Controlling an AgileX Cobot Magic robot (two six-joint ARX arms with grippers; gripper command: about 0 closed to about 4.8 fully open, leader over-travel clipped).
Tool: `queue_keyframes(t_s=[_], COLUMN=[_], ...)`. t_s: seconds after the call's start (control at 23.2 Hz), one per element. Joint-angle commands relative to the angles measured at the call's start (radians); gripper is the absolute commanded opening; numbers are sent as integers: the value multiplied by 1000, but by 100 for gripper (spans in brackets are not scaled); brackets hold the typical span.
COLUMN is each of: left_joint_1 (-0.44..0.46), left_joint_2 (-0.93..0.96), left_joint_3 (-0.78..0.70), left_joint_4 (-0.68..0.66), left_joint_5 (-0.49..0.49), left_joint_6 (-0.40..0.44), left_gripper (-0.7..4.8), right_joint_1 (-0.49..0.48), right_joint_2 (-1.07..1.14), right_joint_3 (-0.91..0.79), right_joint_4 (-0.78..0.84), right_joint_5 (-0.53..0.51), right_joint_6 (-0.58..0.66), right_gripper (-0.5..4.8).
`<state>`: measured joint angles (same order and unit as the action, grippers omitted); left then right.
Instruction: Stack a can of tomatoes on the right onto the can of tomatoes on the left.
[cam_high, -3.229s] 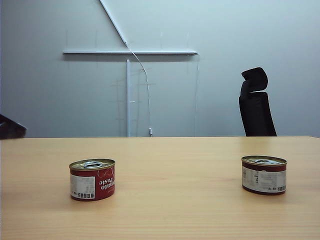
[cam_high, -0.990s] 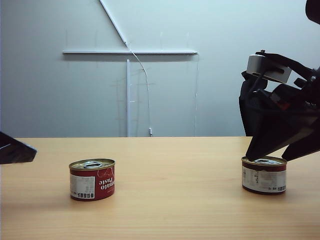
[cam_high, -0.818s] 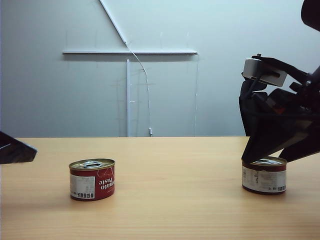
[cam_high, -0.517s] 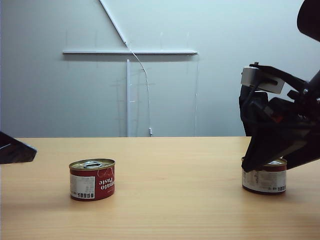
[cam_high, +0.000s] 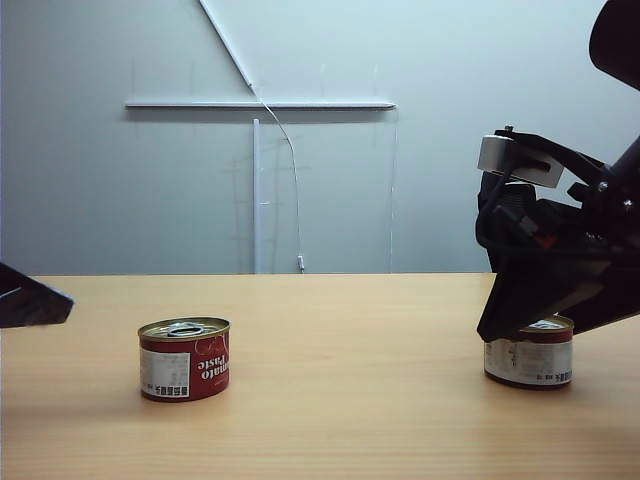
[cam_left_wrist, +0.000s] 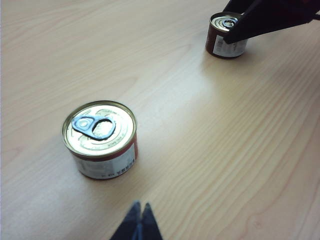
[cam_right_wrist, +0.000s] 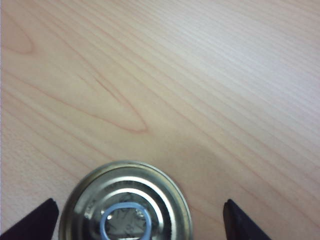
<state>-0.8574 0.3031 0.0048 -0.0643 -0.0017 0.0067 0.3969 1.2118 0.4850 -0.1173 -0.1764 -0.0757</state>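
Two short red tomato cans with gold pull-tab lids stand upright on the wooden table. The left can (cam_high: 184, 358) (cam_left_wrist: 100, 140) stands alone. The right can (cam_high: 530, 358) (cam_right_wrist: 125, 207) (cam_left_wrist: 226, 36) sits between the fingers of my right gripper (cam_high: 535, 318) (cam_right_wrist: 137, 205). That gripper is open, with a black fingertip (cam_right_wrist: 45, 212) on each side of the lid and a gap to the can on both sides. My left gripper (cam_left_wrist: 140, 206) (cam_high: 30, 298) hangs shut near the table's left edge, a short way from the left can and holding nothing.
The light wooden table (cam_high: 350, 420) runs across the whole exterior view, and its far edge (cam_high: 300, 275) meets a grey wall. A white rail (cam_high: 260, 104) and a cable hang on that wall.
My right gripper entered from the right and sank over the right can; its fingers now reach down past the rim. The left gripper has moved a little and sunk slightly; both cans have kept still.
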Motion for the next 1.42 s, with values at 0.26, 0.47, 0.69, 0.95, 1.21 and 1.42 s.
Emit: queue_keyframes(t_s=[0.26,0.47,0.69,0.95,1.21,1.42], left_joint_1=[-1,-1,0,4,5,19], left_joint_2=[0,0,0,0,0,0], left_joint_3=[4,4,4,4,4,4], left_joint_4=[13,13,13,13,13,13], left_joint_5=[2,2,2,2,2,2], left_joint_6=[0,0,0,0,0,0], left_gripper=[-4,-4,-4,-4,-4,-4], right_joint_1=[2,2,2,29,155,288], right_joint_2=[-3,-3,-4,-3,57,224], right_joint_3=[5,5,31,143,277,400], right_joint_4=[21,21,15,17,22,17], right_joint_5=[-1,-2,-34,-160,-157,-159], right_joint_6=[-3,-3,9,31,16,15], right_gripper=[274,272,272,247,171,171])
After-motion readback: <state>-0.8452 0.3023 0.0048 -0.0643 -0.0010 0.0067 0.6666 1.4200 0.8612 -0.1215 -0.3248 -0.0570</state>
